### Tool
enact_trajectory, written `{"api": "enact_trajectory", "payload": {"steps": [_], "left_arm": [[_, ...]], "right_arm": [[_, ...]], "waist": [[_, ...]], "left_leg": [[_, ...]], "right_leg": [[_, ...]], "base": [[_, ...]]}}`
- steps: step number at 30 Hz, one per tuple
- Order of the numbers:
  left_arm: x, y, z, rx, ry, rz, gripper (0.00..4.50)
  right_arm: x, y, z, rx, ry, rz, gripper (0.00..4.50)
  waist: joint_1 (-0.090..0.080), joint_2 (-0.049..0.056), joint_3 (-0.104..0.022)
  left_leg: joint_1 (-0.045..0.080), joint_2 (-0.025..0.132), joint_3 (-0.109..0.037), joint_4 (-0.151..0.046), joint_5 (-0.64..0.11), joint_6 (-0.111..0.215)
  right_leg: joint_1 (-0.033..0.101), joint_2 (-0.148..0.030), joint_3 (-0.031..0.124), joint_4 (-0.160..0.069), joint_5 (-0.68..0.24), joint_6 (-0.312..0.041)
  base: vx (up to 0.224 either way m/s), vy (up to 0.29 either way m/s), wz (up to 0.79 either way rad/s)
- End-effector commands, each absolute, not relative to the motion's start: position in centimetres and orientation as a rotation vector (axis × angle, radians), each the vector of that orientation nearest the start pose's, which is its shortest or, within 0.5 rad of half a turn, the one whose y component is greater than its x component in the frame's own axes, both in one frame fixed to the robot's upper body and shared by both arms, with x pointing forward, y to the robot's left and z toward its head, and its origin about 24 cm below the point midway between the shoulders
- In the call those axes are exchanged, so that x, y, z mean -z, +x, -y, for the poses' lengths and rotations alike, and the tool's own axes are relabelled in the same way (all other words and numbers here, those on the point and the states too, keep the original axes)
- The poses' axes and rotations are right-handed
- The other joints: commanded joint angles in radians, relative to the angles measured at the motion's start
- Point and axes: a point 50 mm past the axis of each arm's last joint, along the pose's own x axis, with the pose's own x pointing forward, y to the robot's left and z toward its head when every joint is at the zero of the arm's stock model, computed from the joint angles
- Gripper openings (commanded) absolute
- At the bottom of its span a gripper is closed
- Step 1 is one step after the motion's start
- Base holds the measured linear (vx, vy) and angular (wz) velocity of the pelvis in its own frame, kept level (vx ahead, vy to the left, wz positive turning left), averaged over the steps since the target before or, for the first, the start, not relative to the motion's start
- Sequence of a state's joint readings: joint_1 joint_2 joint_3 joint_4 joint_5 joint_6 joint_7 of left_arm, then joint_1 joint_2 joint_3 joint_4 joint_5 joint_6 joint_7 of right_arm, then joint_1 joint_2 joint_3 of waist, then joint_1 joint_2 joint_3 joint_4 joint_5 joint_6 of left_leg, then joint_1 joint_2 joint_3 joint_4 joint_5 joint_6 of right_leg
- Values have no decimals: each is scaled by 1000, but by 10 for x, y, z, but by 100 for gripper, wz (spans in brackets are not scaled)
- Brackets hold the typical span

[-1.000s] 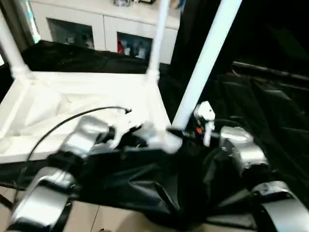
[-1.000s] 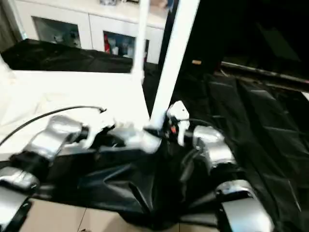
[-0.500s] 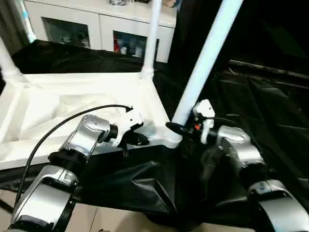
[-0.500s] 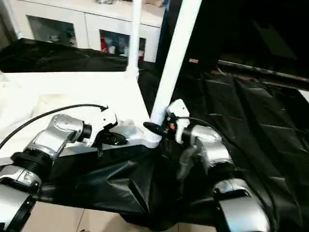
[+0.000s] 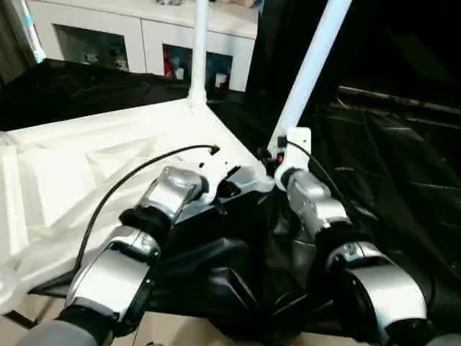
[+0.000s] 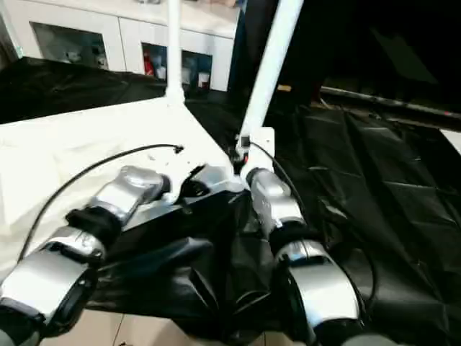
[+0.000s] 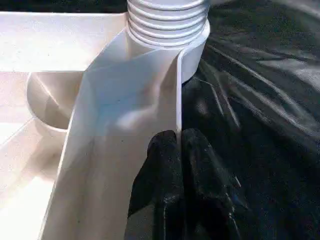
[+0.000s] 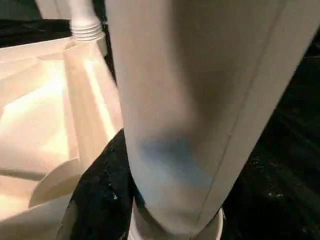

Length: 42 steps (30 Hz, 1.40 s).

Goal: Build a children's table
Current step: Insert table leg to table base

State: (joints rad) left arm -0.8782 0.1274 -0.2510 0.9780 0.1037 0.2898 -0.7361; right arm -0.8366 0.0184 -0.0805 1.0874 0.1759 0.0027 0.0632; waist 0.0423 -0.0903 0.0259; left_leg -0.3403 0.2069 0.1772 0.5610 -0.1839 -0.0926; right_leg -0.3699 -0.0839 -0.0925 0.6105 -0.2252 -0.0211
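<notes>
I have the white tabletop (image 5: pixel 108 155) lying underside up on the black-draped work table (image 5: pixel 389 166), and everything else I place from that tabletop. I judge I am seating a leg in a corner socket, with the job well along. At the tabletop's corner nearest me stands the leg in hand (image 5: pixel 311 68), a long white tapered tube leaning up and away from the corner; another leg (image 5: pixel 199 47) stands upright in the socket at the far corner. My right gripper (image 8: pixel 125 200) is about half open around the near leg's base, a black finger (image 8: pixel 97 200) pressed to one side of the tube just above the socket. My left gripper (image 7: pixel 179 160) is all but shut, pinching the tabletop's thin side wall just short of that same corner, below the ribbed collar (image 7: pixel 167 20) of the socket. Next, I think, comes steadying the wall while the right wrist turns or presses the leg home. The recessed round pocket (image 7: pixel 47 102) beside the wall holds nothing.
</notes>
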Motion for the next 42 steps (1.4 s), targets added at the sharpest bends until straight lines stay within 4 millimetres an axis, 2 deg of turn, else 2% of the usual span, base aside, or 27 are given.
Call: {"api": "enact_trajectory", "payload": {"steps": [1,4,7,12,13,15,17,20,27,30,31,32,36,38,39,40,41,42], "left_arm": [[-67,370,-72,878,375,-512,0],[-65,371,-74,864,377,-518,0],[-65,372,-76,857,375,-521,0],[-65,372,-79,850,375,-520,0],[-64,372,-79,849,375,-519,0],[-64,372,-80,851,375,-518,0],[-64,372,-81,857,375,-515,0],[-64,372,-82,860,375,-514,0],[-67,372,-87,894,387,-494,0],[-68,371,-88,908,391,-486,0],[-68,371,-89,911,390,-487,0],[-67,371,-89,915,391,-486,0],[-66,368,-92,954,396,-481,0],[-67,367,-93,969,399,-479,0],[-67,367,-94,980,402,-476,0],[-67,367,-94,980,402,-476,0],[-67,365,-98,1016,409,-471,0],[-68,364,-99,1029,414,-467,0]], "right_arm": [[17,337,78,-202,138,-642,187],[17,337,76,-193,142,-649,187],[18,337,76,-200,125,-656,187],[16,338,74,-240,100,-636,187],[16,338,74,-243,101,-633,222],[13,340,72,-258,125,-619,257],[9,342,71,-274,138,-597,264],[6,344,70,-282,143,-586,285],[-11,354,71,-349,178,-483,358],[-17,357,74,-387,177,-433,380],[-19,358,75,-400,173,-419,402],[-20,359,76,-404,171,-412,402],[-29,363,89,-440,122,-330,432],[-31,363,94,-467,106,-309,432],[-32,362,97,-488,96,-296,432],[-32,362,97,-488,96,-296,432],[-34,360,110,-548,48,-267,432],[-35,359,114,-566,34,-259,432]], "waist": [[-2,29,-36],[-1,30,-33],[-1,28,-29],[-2,25,-28],[-2,25,-28],[-2,25,-27],[-2,26,-28],[-6,25,-28],[-6,24,-26],[-5,26,-32],[-5,26,-34],[-7,25,-32],[-3,26,-33],[0,25,-36],[2,25,-38],[1,25,-38],[2,27,-39],[5,24,-39]], "left_leg": [[-3,36,-10,-72,-219,-11],[2,36,-9,-74,-255,-15],[5,38,-11,-76,-306,-20],[3,39,-12,-79,-313,-22],[3,38,-12,-79,-314,-22],[2,38,-12,-79,-318,-20],[2,39,-13,-80,-327,-18],[0,39,-14,-79,-318,-19],[-1,40,-13,-80,-313,-10],[-5,41,-11,-76,-264,-1],[-7,41,-10,-74,-226,8],[-9,40,-7,-72,-206,16],[-8,39,-3,-66,-158,40],[-11,38,-2,-61,-110,59],[-12,38,0,-57,-65,83],[-11,37,1,-55,-56,91],[-11,35,1,-52,-42,108],[-13,34,3,-48,-30,130]], "right_leg": [[25,-65,63,-71,-59,-188],[23,-68,64,-78,-114,-188],[18,-72,65,-88,-209,-168],[15,-72,65,-92,-246,-147],[15,-72,65,-93,-247,-146],[14,-72,65,-95,-257,-144],[14,-76,65,-99,-275,-141],[14,-73,65,-94,-258,-149],[13,-74,66,-95,-268,-156],[18,-75,66,-88,-206,-170],[20,-73,65,-81,-147,-184],[21,-72,65,-77,-105,-198],[28,-74,65,-70,-38,-228],[35,-73,64,-63,23,-246],[38,-74,64,-54,94,-264],[37,-72,64,-51,111,-271],[38,-72,63,-49,139,-280],[41,-71,63,-48,169,-282]], "base": [[0,0,0],[0,0,0],[0,0,0],[0,0,0],[0,0,0],[0,0,0],[0,0,0],[0,0,0],[0,0,0],[0,0,0],[0,0,0],[0,0,0],[0,0,0],[0,0,0],[0,0,0],[0,0,0],[0,0,0],[0,0,0]]}}
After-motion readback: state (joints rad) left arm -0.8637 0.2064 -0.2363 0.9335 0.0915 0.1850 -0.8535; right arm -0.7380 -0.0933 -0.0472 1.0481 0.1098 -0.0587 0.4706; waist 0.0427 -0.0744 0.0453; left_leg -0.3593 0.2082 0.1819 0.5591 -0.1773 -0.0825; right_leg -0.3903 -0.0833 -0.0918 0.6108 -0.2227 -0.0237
